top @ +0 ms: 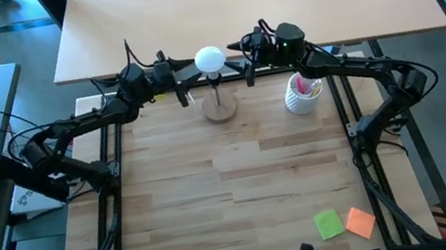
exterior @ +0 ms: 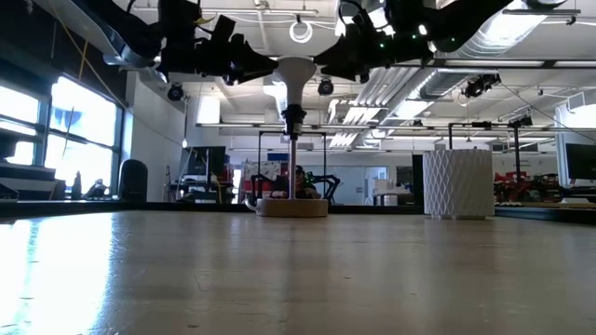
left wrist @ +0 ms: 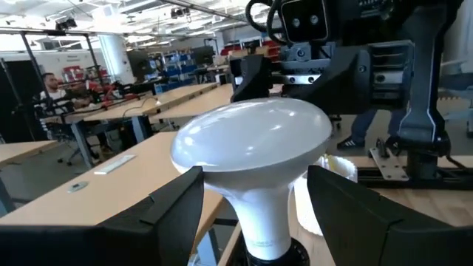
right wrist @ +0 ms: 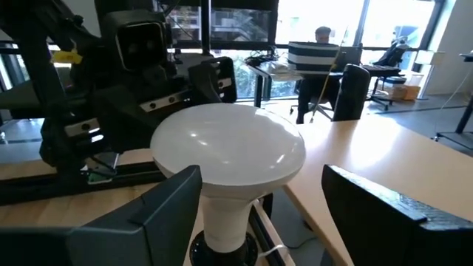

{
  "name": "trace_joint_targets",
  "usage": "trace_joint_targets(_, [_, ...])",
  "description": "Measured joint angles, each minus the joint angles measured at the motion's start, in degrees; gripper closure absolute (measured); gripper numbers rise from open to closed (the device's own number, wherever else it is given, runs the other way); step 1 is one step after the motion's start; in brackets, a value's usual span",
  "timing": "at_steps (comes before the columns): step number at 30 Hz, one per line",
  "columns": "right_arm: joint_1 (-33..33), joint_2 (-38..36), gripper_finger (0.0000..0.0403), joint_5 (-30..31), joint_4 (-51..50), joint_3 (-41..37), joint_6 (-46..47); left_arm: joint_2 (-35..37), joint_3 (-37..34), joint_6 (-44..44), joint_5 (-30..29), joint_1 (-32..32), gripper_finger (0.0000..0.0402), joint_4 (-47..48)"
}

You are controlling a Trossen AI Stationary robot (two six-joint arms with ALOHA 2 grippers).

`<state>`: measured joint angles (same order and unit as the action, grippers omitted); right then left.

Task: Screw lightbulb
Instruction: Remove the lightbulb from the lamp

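The lightbulb (top: 209, 57) sits in the lamp base's (top: 221, 108) socket — left gripper (top: 188, 78) and right gripper (top: 236, 65) flank it, fingers spread wide, gripping nothing.

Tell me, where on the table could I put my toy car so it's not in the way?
The big wooden middle of the table is bare, from the lamp base and white cup down to the green sticky note and orange sticky note. It's crowded around the lightbulb, where the left end effector and right end effector sit open on either side.
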<state>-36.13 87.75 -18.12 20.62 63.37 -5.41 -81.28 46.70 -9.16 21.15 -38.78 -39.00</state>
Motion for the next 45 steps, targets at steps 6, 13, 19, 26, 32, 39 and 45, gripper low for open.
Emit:
trace_joint_targets(6, [-0.5, 0.0, 0.0124, 1.0, -0.2, 0.0, 0.0, 0.0, 0.0, 0.1, -0.2, 1.8, 0.0167, 0.4])
trace_joint_targets(13, [-1.8, 0.0, 0.0124, 2.2, -0.3, 0.0, 0.5, 0.0, 0.0, 0.6, 1.5, 3.7, 0.0167, 0.3])
trace_joint_targets(19, [-2.9, 0.1, 0.0124, 1.1, -0.3, 0.0, 1.5, 0.0, 0.0, 0.1, 2.4, 6.0, 0.0167, 0.1])
trace_joint_targets(26, [-4.4, 0.1, 0.0124, 4.4, -2.8, 0.0, 1.4, 0.0, 0.0, -1.2, 1.1, 8.7, 0.0167, 0.8])
trace_joint_targets(32, [-6.2, 0.1, 0.0124, -3.8, -10.0, -0.5, -5.1, 1.0, 0.0, -3.2, -0.8, 8.4, 0.0167, 9.9])
trace_joint_targets(39, [-4.0, 1.6, 0.0124, -9.4, -3.7, -5.1, -6.8, 1.0, 0.0, -5.5, -10.8, 8.0, 0.0167, 19.0])
trace_joint_targets(45, [-2.1, 7.8, 0.0124, -8.9, 8.7, -5.2, -0.9, 1.0, 0.0, -5.6, -17.5, 8.3, 0.017, 22.7])
